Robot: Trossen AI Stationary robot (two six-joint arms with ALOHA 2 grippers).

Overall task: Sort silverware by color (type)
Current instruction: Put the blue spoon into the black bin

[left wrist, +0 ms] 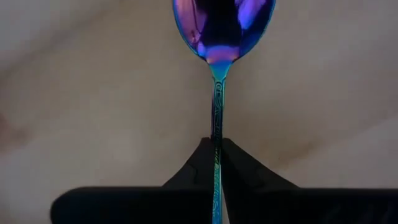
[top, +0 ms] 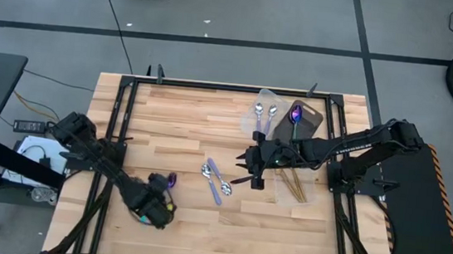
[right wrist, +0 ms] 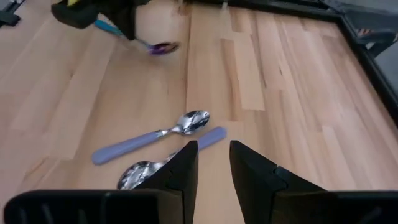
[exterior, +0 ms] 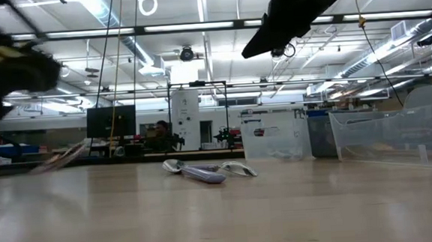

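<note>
Purple spoon (left wrist: 222, 37) sat clenched by its handle in the left jaws (top: 158, 205) near the tabletop's (top: 183, 231) front-left; right jaws (right wrist: 213, 163), released, hovered nearer two lilac-handled spoons (top: 216, 179) mid-tabletop.

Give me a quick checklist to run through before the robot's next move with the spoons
1. Left gripper shut on the purple spoon: ok, fingers clamp its handle.
2. Right gripper open: ok.
3. Right gripper above the two lilac-handled spoons mid-table: ok, still clear of them.
4. Arms apart: ok, left one near the front, right one at centre.
5. Containers reachable: ok; purple, silver and gold spoons already sit there.
6. Held spoon clear of the table: cannot tell.
</note>
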